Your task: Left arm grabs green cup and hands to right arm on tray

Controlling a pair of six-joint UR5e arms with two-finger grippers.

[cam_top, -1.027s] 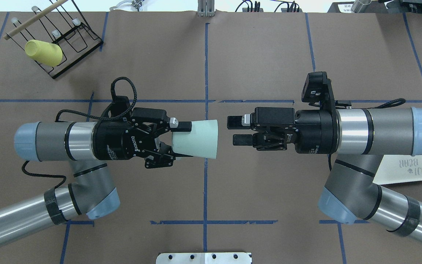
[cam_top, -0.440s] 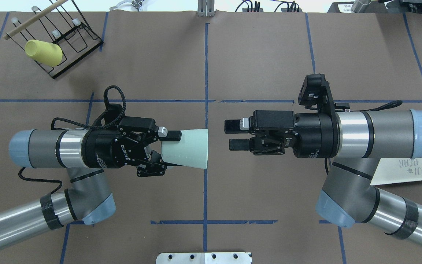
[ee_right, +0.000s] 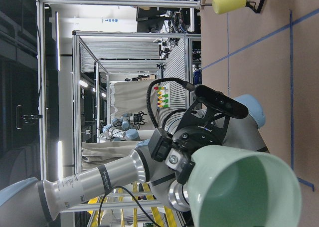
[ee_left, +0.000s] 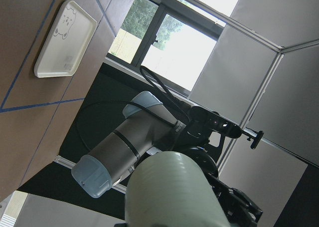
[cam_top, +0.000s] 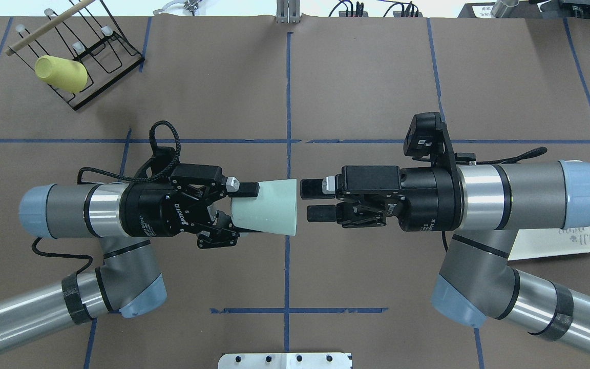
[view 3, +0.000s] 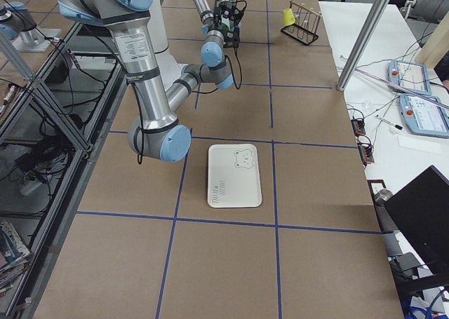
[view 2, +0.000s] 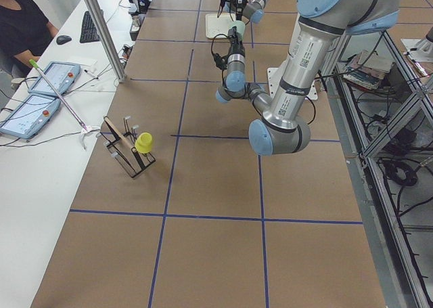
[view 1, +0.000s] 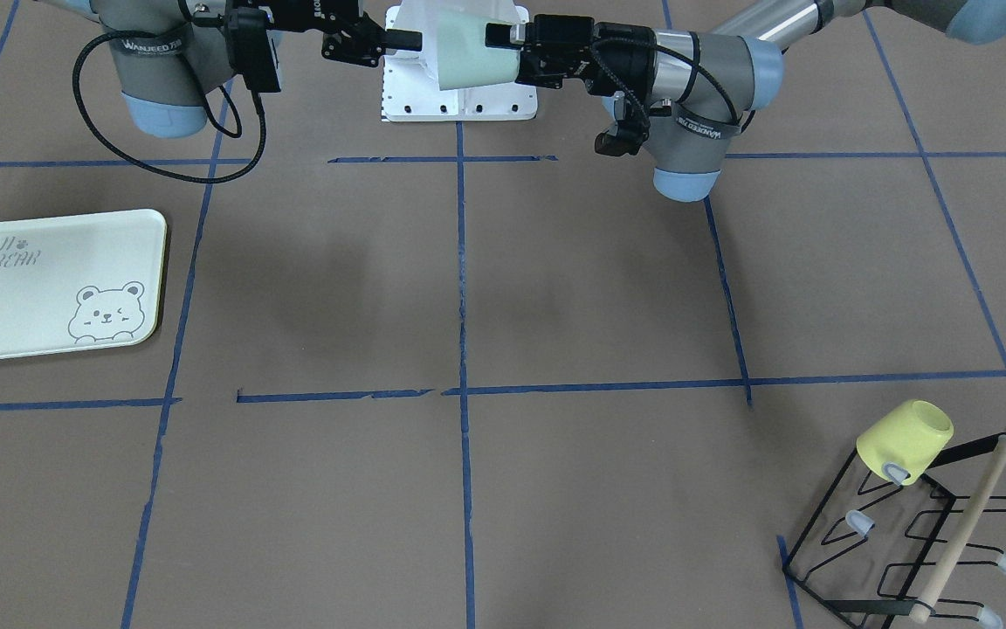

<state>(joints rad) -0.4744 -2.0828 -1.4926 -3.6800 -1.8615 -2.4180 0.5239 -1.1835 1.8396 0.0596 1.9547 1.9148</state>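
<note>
Overhead: the left claw (cam_top: pixel 248 211) clamps the green cup (cam_top: pixel 269 207) by its narrow base. The cup is held level above the desk (cam_top: pixel 366 77), its mouth toward the right claw (cam_top: pixel 309 201), whose jaws stand parted just short of the rim. Front-facing: the tray (view 1: pixel 31 288) lies flat on the desk, well apart from the cup. Right wrist: the cup's open mouth faces the camera.

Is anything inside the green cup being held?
The green cup looks empty; the right wrist camera sees only bare green inside. Its lower part is out of frame.
</note>
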